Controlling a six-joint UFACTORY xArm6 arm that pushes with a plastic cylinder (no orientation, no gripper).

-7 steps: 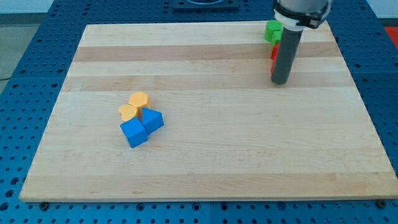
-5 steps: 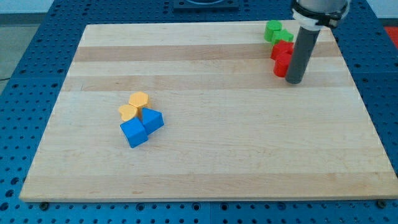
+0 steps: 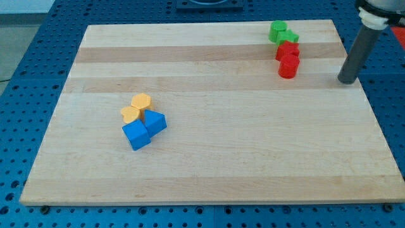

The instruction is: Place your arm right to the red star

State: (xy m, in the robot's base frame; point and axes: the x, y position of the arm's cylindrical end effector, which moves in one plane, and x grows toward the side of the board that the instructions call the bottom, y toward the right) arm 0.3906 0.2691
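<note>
Two red blocks stand together near the board's top right: the upper one [image 3: 288, 50] looks star-shaped, the lower one [image 3: 288, 66] is a small chunky block. My tip [image 3: 347, 82] rests on the board near its right edge, well to the view's right of the red pair and slightly below them, touching no block. Two green blocks [image 3: 280, 32] sit just above the red ones.
Two yellow blocks [image 3: 137, 108] and two blue blocks [image 3: 143, 129] form a cluster at the board's left centre. The wooden board [image 3: 215, 158] lies on a blue perforated table; its right edge is close to my tip.
My tip slid to the view's right, from beside the red blocks to near the board's right edge. The blocks have not moved.
</note>
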